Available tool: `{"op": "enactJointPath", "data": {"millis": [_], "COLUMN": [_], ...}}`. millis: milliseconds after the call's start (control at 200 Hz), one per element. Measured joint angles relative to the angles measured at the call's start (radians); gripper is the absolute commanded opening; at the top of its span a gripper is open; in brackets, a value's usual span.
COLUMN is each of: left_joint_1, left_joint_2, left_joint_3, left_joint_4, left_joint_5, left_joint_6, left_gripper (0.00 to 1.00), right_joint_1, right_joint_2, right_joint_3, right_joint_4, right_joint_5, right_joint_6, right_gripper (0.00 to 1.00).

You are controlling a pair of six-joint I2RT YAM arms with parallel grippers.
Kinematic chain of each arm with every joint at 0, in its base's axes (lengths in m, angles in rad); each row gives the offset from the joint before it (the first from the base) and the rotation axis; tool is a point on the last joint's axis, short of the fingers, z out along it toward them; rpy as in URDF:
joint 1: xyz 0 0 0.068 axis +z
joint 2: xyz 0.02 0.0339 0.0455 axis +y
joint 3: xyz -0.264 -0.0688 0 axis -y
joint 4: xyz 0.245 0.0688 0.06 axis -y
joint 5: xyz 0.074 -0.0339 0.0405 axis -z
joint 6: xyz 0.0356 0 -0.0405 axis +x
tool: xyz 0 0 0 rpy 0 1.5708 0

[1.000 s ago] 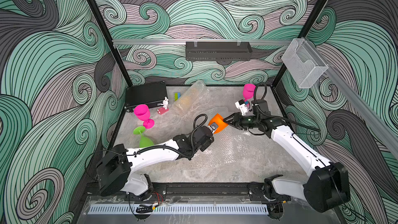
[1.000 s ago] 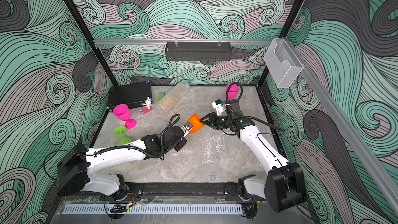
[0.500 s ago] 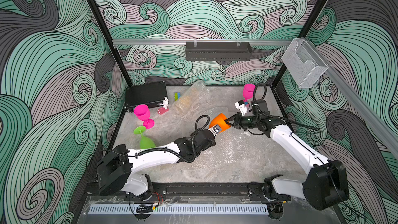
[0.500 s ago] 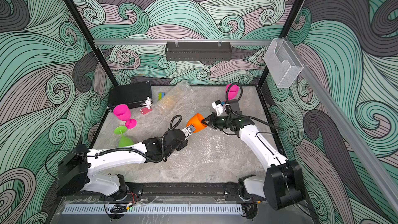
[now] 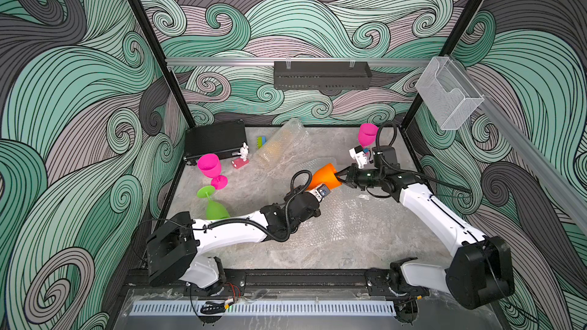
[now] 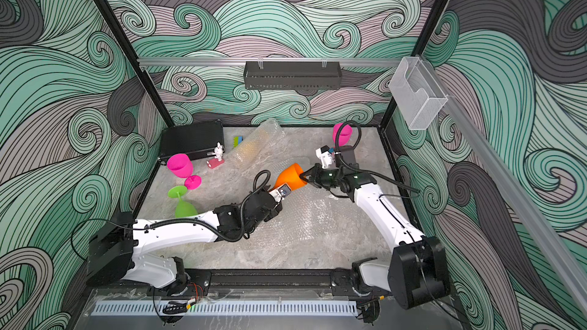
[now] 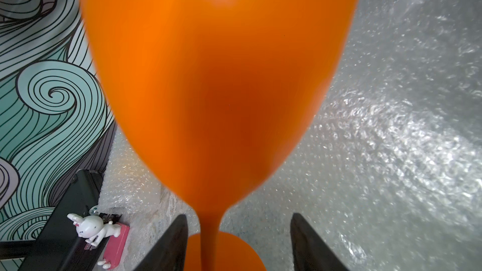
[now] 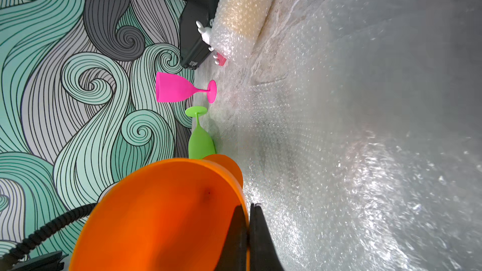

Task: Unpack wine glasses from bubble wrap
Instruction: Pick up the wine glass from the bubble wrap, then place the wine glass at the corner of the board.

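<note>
An orange wine glass (image 5: 324,174) hangs tilted above the table's middle. My right gripper (image 8: 249,205) is shut on its rim, one finger inside the cup (image 8: 161,217). My left gripper (image 7: 239,216) stands open around the thin stem (image 7: 210,225), fingers apart from it. A magenta glass (image 5: 209,166) stands upright at the left. A lime green one (image 5: 214,206) lies beside it on its side. Another magenta glass (image 5: 367,134) stands at the back right. Flat bubble wrap (image 5: 343,217) covers the table under both arms. A bubble wrap sleeve (image 5: 279,144) at the back shows something yellowish inside.
A black case (image 5: 216,139) lies in the back left corner, with a white rabbit figurine (image 5: 243,151) and a green-and-blue block (image 5: 261,141) next to it. A black rack (image 5: 320,74) and a clear bin (image 5: 448,96) hang on the walls.
My right gripper has closed on the orange glass's rim. My left gripper, shut on the stem before, has opened. The glass has shifted slightly towards the right arm.
</note>
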State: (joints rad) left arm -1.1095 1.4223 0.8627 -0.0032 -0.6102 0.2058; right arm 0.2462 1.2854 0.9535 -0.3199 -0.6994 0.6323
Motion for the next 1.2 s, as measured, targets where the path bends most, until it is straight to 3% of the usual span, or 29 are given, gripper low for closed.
{"op": "enactJointPath", "data": {"millis": [250, 536, 751, 1201], "left_joint_1": [0.028, 0.192, 0.294, 0.395], "left_joint_2": [-0.144, -0.200, -0.213, -0.247], "left_joint_3": [0.003, 0.056, 0.058, 0.011], "left_joint_4": [-0.058, -0.173, -0.257, -0.291], "left_joint_5": [0.074, 0.284, 0.410, 0.568], "left_joint_6": [-0.135, -0.411, -0.573, -0.723], "left_gripper": [0.66, 0.66, 0.66, 0.66], "right_joint_1": [-0.064, -0.236, -0.306, -0.390], "right_joint_2": [-0.002, -0.047, -0.044, 0.195], "right_joint_3": [0.156, 0.274, 0.343, 0.606], "right_joint_4": [-0.075, -0.253, -0.373, -0.501], "right_joint_5": [0.121, 0.357, 0.513, 0.851], "right_joint_6": [-0.064, -0.201, -0.296, -0.424], "right_gripper": [0.00, 0.00, 0.00, 0.00]}}
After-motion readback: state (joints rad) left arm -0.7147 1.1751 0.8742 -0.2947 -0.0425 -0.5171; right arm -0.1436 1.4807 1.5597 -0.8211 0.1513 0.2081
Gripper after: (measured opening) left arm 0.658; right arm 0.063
